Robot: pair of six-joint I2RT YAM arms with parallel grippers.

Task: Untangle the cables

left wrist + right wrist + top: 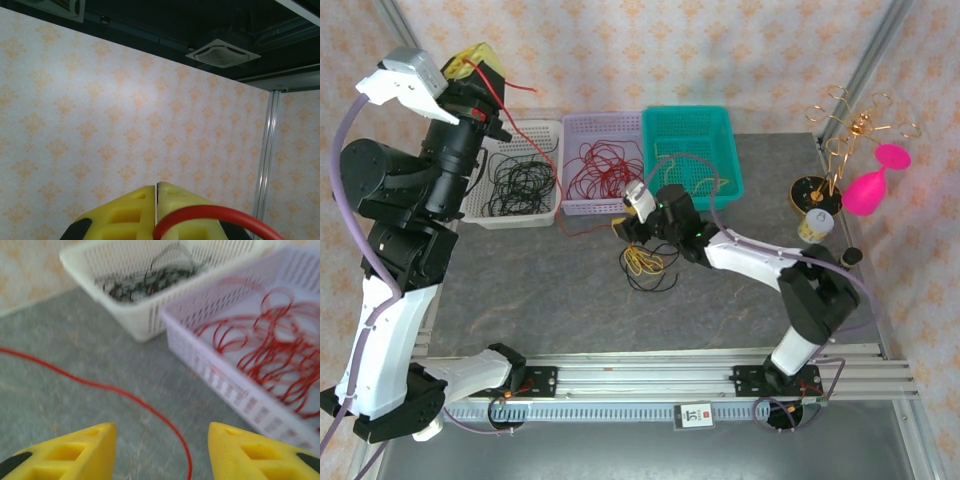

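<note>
My left tool [472, 62] is raised high at the far left. Its yellow fingers [130, 210] are pressed together on a red cable [210, 212] that crosses in front of them. My right tool [162, 432] sits low over the tabletop [520, 290], near the purple basket [220, 375], jaws well apart and gripping nothing. A stretch of red cable lies on the grey surface between them. Just on the near side of this tool lies the tangle [645, 262], thin yellow and black loops. The tag [695, 413] on the front rail is too small to read.
</note>
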